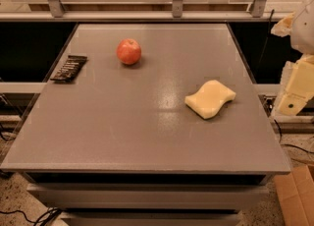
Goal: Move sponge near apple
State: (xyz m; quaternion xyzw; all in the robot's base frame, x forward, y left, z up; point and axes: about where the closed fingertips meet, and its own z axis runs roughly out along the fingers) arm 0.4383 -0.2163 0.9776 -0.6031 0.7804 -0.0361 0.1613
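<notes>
— Grey speckled tabletop (122,131) fills your frame. Where's the gripper?
— Your cream-coloured gripper (296,90) hangs at the right edge, off the table; wide or narrow, you cannot tell.
— And the sponge?
— The pale yellow wavy foam sponge (210,98) lies right of centre, well apart from the small round red apple (129,51) at upper centre-left. A dark flat packet (69,68) sits upper left.
</notes>
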